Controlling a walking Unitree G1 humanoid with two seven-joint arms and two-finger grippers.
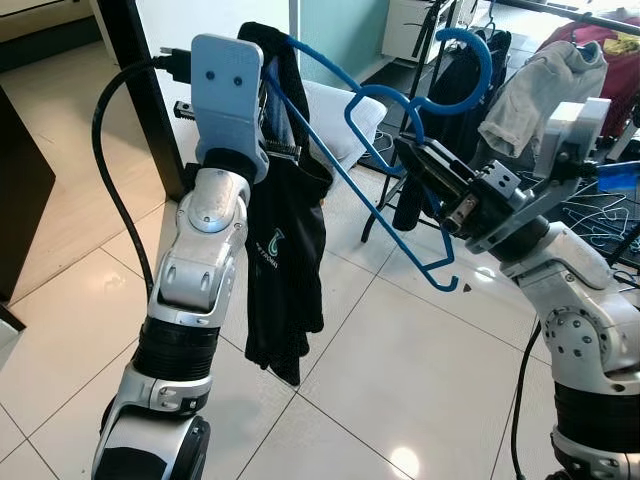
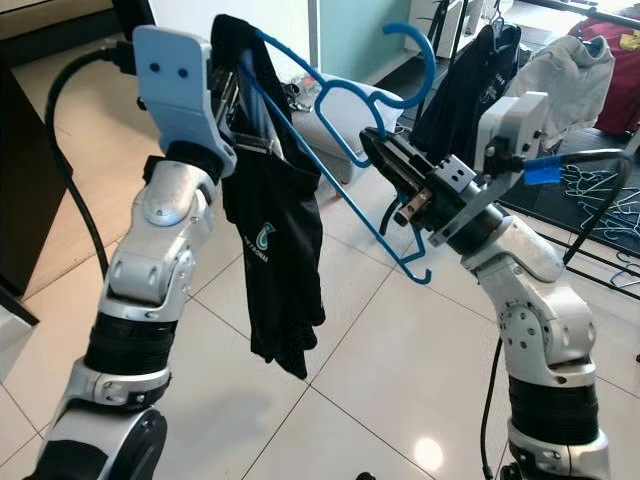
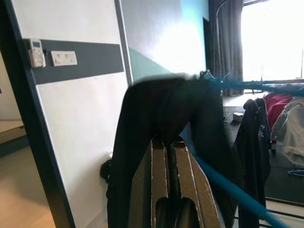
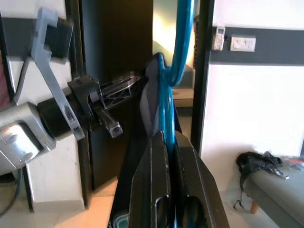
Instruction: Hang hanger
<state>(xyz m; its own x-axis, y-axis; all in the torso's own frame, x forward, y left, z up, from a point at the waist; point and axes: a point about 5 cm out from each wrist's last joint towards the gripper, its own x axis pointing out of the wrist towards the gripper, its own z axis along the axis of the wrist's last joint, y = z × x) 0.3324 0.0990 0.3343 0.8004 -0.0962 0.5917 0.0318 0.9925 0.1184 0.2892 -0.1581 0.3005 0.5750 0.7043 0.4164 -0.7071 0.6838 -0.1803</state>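
A blue plastic hanger [image 1: 487, 65] is held up in the air between my two arms. My right gripper [image 1: 418, 160] is shut on it just below the hook, and the blue shaft runs between its fingers [image 4: 166, 142]. A black garment [image 1: 285, 260] with a small teal logo is draped over the hanger's left end and hangs down. My left gripper [image 3: 168, 156] is raised at that end, its fingers pressed together with the black cloth over their tips.
Behind stands a clothes rack with a grey hoodie [image 1: 560, 80] and a dark garment [image 1: 462, 90]. Loose hangers [image 1: 600, 215] lie on the floor at the right. A dark door frame [image 1: 150, 100] and a white cushion [image 1: 340, 115] are on the left. The floor is pale tile.
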